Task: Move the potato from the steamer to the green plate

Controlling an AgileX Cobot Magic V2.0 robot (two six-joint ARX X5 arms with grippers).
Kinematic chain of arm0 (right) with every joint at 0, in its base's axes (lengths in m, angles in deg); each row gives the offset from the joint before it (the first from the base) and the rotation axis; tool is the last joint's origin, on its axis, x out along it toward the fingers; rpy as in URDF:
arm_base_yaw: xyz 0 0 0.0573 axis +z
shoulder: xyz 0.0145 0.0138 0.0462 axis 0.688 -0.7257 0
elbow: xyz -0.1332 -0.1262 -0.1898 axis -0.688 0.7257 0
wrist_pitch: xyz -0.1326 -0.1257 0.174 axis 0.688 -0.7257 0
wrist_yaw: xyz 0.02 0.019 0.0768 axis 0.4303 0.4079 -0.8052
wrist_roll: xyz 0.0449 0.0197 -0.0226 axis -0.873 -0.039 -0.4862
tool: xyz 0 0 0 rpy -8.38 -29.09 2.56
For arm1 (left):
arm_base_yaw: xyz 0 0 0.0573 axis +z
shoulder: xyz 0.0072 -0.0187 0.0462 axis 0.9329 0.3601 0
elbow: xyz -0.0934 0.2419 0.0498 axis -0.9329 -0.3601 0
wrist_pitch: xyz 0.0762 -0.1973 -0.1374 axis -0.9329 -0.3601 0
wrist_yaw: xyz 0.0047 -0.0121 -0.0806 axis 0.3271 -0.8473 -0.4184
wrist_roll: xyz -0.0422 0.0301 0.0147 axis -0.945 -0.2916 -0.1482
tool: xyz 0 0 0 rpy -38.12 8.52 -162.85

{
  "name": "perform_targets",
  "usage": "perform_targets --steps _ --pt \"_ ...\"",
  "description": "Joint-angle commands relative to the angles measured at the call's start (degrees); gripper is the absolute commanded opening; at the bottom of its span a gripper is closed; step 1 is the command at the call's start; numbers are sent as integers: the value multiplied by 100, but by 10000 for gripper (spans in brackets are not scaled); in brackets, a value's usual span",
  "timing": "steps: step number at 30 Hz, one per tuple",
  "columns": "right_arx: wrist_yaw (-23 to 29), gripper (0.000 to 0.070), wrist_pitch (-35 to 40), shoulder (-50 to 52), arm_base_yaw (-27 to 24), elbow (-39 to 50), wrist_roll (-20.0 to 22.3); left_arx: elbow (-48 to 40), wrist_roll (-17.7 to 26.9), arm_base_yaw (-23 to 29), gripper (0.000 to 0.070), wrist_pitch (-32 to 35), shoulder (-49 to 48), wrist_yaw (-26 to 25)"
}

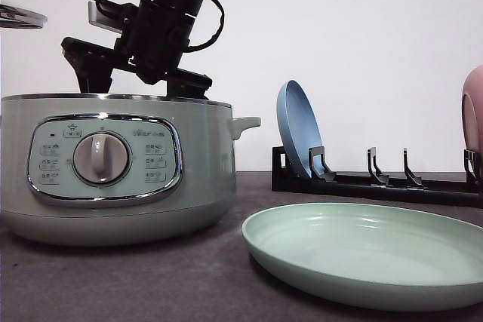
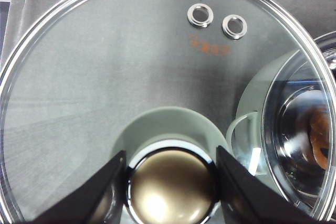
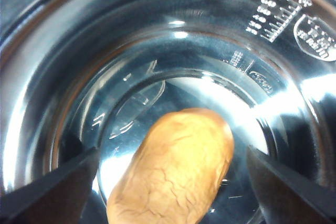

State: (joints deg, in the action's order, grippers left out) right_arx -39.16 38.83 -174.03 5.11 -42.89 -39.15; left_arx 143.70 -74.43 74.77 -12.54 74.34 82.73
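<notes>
Dark desk (image 1: 151,284), white wall: left gripper (image 2: 170,182), jaws clamped on the lid knob (image 2: 172,187), holds the steamer (image 1: 113,171) uncovered so the right gripper (image 3: 168,182) — jaws apart — can straddle the potato (image 3: 173,166) inside; green plate (image 1: 362,250) waits alongside.

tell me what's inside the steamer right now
The potato lies on the shiny metal bottom inside the steamer, between the open fingers of the right gripper. The glass lid is off, held by the left gripper. The potato's underside is hidden.
</notes>
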Motion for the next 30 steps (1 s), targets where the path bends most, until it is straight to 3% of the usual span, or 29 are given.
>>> perform_targets --steps 1,17,20,26,30 --pt "19 566 56 -195 74 -175 -92 142 74 16 2 171 -55 -75" --pt "-26 552 -47 -452 78 -174 -220 142 74 16 2 191 -55 -103" --pt "-21 491 -88 -469 79 -173 -213 144 74 16 2 197 -55 -104" --pt "-25 274 -61 -465 71 -175 -203 143 74 16 2 210 -55 -104" --pt "-26 245 -90 -363 38 -177 -140 142 74 16 2 212 -55 -106"
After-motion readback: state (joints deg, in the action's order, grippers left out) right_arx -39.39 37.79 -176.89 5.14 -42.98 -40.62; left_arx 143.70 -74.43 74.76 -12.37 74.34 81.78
